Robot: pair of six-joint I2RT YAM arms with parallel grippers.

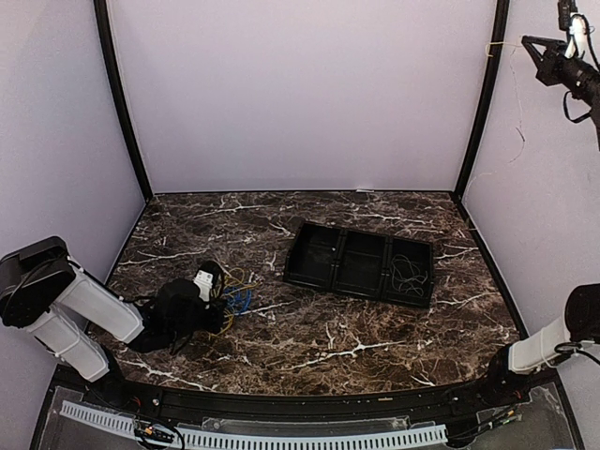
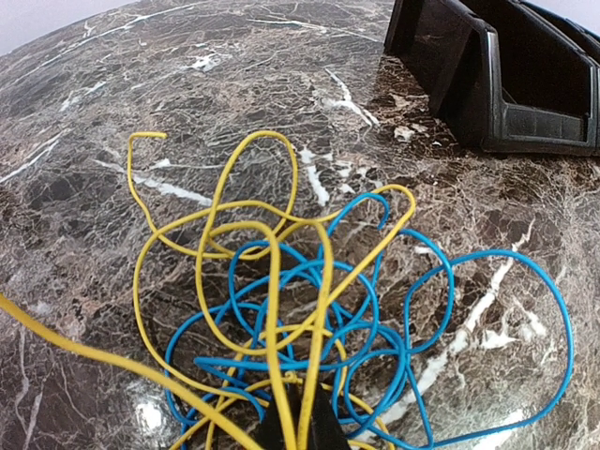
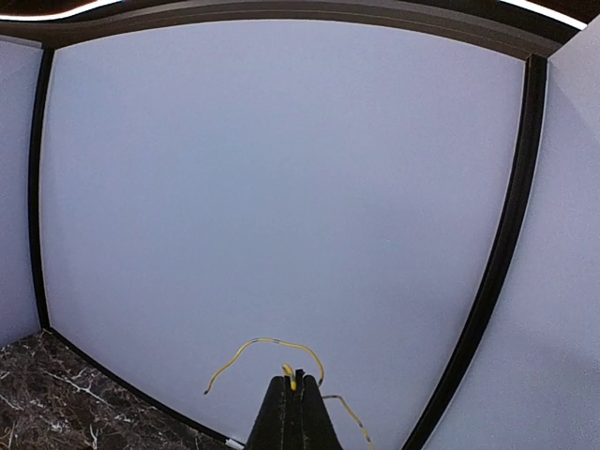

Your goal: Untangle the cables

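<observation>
A tangle of yellow cable and blue cable lies on the marble table, left of centre. My left gripper sits low at the tangle's near edge. In the left wrist view the left gripper is shut, with a yellow strand running between its dark fingertips. My right gripper is raised high at the top right, away from the table. In the right wrist view the right gripper is shut on a thin yellow cable with dark bands, whose ends curl free. A pale grey cable lies coiled in the tray's right compartment.
A black tray with three compartments stands right of the tangle, its corner close to the cables in the left wrist view. Pale walls with black corner posts enclose the table. The right arm's base is at the near right.
</observation>
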